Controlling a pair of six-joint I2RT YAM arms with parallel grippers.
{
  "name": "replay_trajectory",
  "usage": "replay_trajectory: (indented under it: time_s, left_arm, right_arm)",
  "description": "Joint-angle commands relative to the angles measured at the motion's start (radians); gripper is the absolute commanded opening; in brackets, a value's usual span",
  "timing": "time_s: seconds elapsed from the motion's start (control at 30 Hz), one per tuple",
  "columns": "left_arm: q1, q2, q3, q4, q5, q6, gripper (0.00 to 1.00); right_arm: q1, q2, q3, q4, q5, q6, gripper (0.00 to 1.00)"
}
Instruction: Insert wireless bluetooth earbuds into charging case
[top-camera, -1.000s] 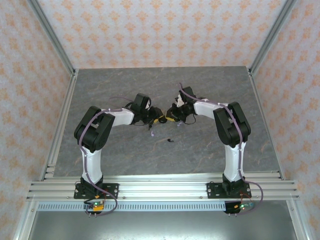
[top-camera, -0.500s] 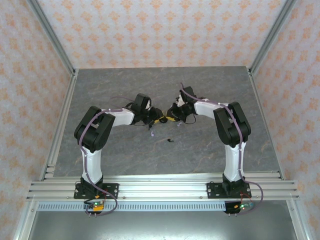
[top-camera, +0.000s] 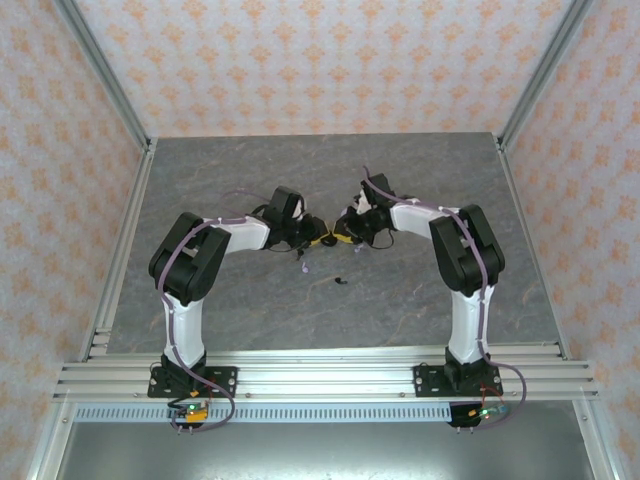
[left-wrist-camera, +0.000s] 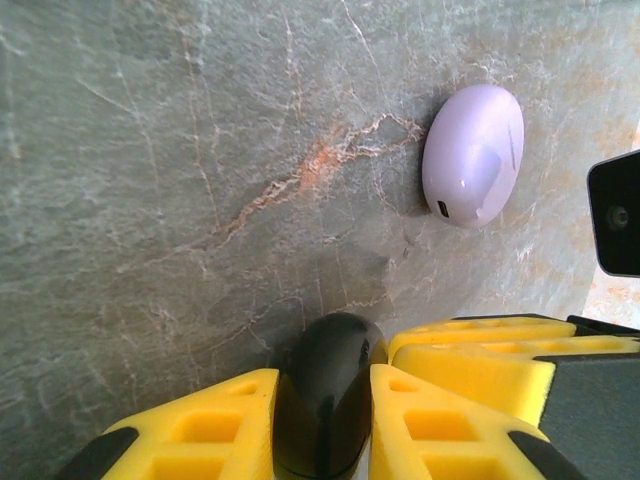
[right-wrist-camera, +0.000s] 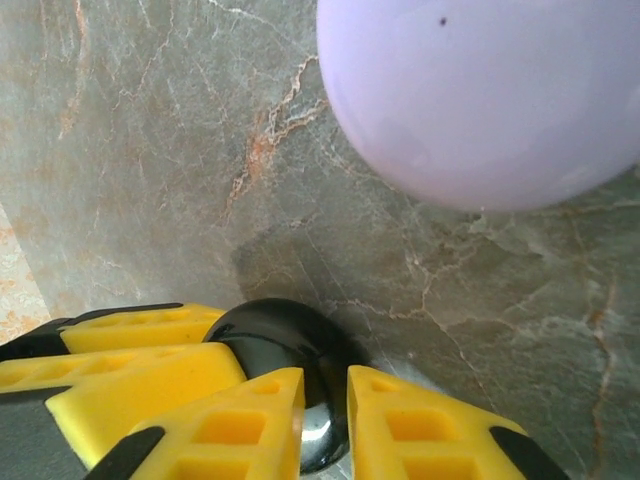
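Note:
A glossy black charging case (left-wrist-camera: 330, 345) rests on the table, pinched from two sides. My left gripper (left-wrist-camera: 325, 372) is shut on it, a yellow finger against each flank. My right gripper (right-wrist-camera: 325, 375) is shut on its other edge (right-wrist-camera: 265, 330); in the top view the two grippers meet at mid-table, left (top-camera: 312, 238) and right (top-camera: 342, 238). A closed pale lilac case (left-wrist-camera: 472, 155) lies just beyond, large at the top of the right wrist view (right-wrist-camera: 480, 95). A black earbud (top-camera: 340, 280) and a lilac earbud (top-camera: 305, 266) lie loose on the table nearer the arm bases.
The grey marble tabletop (top-camera: 220, 300) is bare around the arms. Metal frame posts and patterned walls (top-camera: 320, 60) close in the back and sides, and a rail (top-camera: 320, 375) runs along the near edge.
The right arm has shifted very slightly to the right. Both grippers stay together at mid-table, and the loose earbuds have not moved.

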Motion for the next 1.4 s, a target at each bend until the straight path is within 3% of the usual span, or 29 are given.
replay_trajectory:
  time_s: [0.0,0.3,0.5,0.67,0.87,1.37]
  left_arm:
    - [-0.015,-0.047,0.041,-0.018,0.024,0.053,0.24]
    - [0.021,-0.101,0.082,-0.053,0.074,0.157,0.25]
    - [0.049,-0.157,0.122,-0.111,0.151,0.293,0.25]
    - [0.059,-0.21,0.162,-0.175,0.239,0.431,0.25]
    - [0.06,-0.257,0.207,-0.28,0.313,0.555,0.24]
    - [0.059,-0.299,0.22,-0.311,0.405,0.612,0.24]
  right_arm:
    - [-0.006,-0.076,-0.034,0.015,0.0,0.005,0.21]
    - [-0.069,-0.203,-0.092,0.033,-0.011,-0.063,0.27]
    - [-0.127,-0.29,-0.106,0.023,-0.122,-0.189,0.35]
    - [-0.133,-0.354,-0.083,-0.027,-0.223,-0.341,0.42]
    - [-0.133,-0.393,-0.073,-0.027,-0.34,-0.41,0.47]
    - [-0.133,-0.397,-0.057,-0.02,-0.478,-0.449,0.5]
